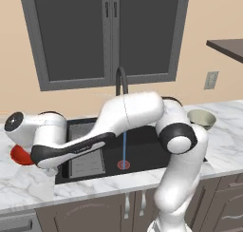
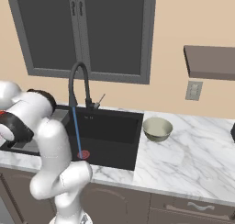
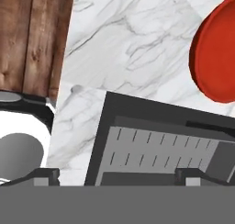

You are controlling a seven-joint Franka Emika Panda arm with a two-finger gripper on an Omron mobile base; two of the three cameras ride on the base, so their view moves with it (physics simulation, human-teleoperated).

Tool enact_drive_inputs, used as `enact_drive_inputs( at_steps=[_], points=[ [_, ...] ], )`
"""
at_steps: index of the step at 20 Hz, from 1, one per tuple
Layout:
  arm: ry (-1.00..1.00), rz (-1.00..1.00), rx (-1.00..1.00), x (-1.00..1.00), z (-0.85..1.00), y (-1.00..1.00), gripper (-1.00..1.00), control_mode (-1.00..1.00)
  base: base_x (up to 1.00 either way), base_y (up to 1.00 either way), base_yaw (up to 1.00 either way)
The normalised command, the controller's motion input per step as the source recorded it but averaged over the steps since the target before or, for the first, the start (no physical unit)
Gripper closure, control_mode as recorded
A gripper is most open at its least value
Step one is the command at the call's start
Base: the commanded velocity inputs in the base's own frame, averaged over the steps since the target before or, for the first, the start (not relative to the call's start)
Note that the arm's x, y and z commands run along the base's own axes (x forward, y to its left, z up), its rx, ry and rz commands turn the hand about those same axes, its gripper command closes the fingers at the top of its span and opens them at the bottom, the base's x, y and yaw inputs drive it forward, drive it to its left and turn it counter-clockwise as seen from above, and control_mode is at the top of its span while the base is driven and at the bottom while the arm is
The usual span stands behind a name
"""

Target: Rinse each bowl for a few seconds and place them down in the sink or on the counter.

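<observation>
Red and glossy, the shallow round bowl (image 3: 215,53) is lying on the white marble surface (image 1: 28,193) just beside the left rim of the wide black sink (image 1: 142,155), upright with its opening facing up. In the hand view it is sitting toward the upper right, past the grey ribbed tray insert (image 3: 160,149), while the jaws are standing wide apart and gripping nothing, their 2 dark tips low in that view. The gripper (image 1: 50,170) is hanging over the sink's left edge, so the bowl lies just beyond it, further out over the surface. Being round, the bowl has no long axis; any approach onto its rim would likely serve. The deeper grey-beige bowl (image 2: 157,128) is standing upright on the surface right of the sink, well apart from the jaws. A thin blue stream is falling from the black arched tap (image 2: 78,81) onto the red round drain (image 1: 123,165). The red bowl is clearly the nearer 1.
</observation>
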Motion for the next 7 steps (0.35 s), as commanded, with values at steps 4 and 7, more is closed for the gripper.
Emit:
enact_drive_inputs(
  at_steps=[4, 7],
  points=[
    [-0.05, 0.00, 0.11, -0.18, 0.42, -0.78, -1.00, -1.00, 0.00, 0.00, 0.00],
    [-0.06, 0.00, 0.12, -0.20, 0.50, -0.75, -1.00, -1.00, 0.00, 0.00, 0.00]
  ],
)
